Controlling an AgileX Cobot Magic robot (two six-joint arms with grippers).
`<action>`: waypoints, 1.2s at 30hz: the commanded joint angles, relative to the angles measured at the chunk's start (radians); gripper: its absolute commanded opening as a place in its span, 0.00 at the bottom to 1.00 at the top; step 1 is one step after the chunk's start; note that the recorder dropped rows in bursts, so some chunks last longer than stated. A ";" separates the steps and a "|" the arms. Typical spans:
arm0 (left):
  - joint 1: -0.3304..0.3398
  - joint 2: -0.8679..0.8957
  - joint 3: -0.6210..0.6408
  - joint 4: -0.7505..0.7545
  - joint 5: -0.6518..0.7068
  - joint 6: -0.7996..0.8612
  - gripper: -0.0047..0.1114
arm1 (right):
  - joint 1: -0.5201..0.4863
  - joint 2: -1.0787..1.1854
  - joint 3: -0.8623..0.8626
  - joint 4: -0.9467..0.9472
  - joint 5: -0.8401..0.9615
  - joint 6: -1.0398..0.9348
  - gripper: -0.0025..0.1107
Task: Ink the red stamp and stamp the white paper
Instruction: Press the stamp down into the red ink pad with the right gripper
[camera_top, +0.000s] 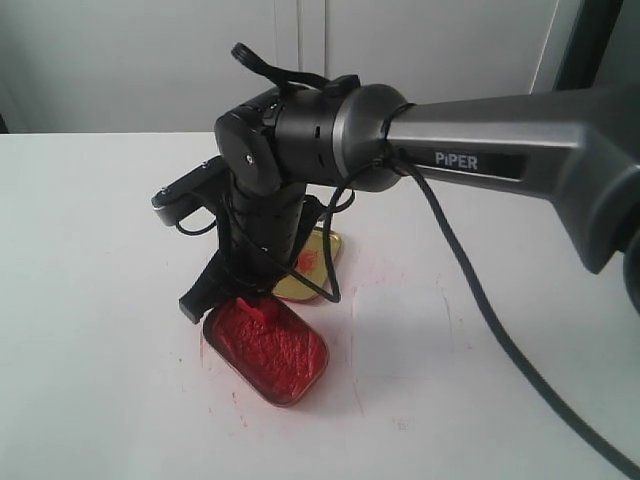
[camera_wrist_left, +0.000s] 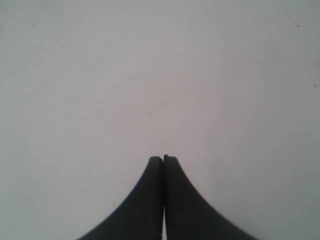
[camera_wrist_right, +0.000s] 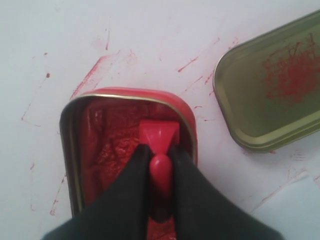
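Here, one red stamp (camera_wrist_right: 159, 141), one white paper (camera_top: 400, 330), one tin (camera_wrist_right: 125, 94)

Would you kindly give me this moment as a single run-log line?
phase: inking | right gripper: shut on red stamp, base in ink tin | left gripper: shut, empty | white paper: no mark seen

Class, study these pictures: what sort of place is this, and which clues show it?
Probably a robot test bench: a white tabletop smeared with red ink, and the right gripper holding the red stamp in an ink tin.
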 joint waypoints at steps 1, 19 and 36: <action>-0.010 -0.004 0.007 -0.003 0.000 -0.003 0.04 | -0.002 -0.022 -0.001 -0.005 0.002 -0.002 0.02; -0.010 -0.004 0.007 -0.003 0.000 -0.003 0.04 | -0.002 0.002 -0.001 -0.003 -0.030 -0.002 0.02; -0.010 -0.004 0.007 -0.003 0.000 -0.003 0.04 | -0.002 0.021 0.001 -0.002 -0.030 -0.002 0.02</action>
